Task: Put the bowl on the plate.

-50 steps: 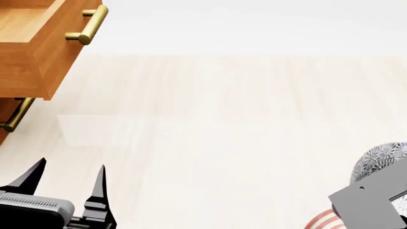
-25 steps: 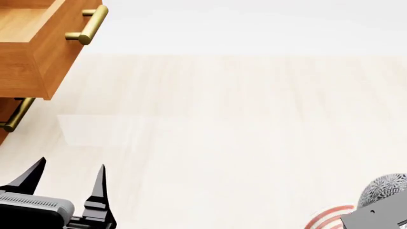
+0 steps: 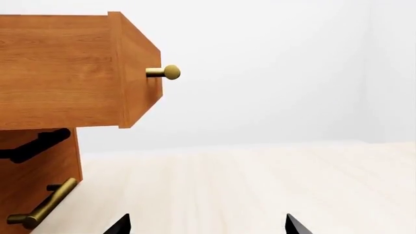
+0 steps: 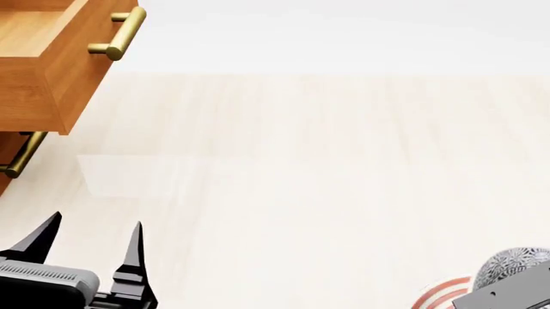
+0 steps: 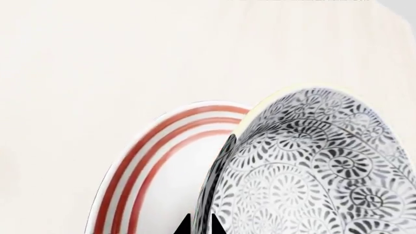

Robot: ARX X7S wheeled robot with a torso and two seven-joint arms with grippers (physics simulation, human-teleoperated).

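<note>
The grey-and-white floral bowl fills much of the right wrist view, tilted, with my right gripper shut on its rim, one finger on each side of the wall. Behind and below it lies the white plate with red rings. In the head view the bowl shows at the bottom right, partly behind the grey right arm, beside a sliver of the plate. Whether the bowl touches the plate I cannot tell. My left gripper stands open at the bottom left, holding nothing; its fingertips show far apart.
A wooden cabinet stands at the left with an open drawer and brass handles; a lower handle sticks out below. Seen from the left wrist, the drawer overhangs the pale wooden tabletop.
My right arm has moved down and toward the bottom edge of the head view with the bowl, lowering it over the plate. The left arm has stayed still.
</note>
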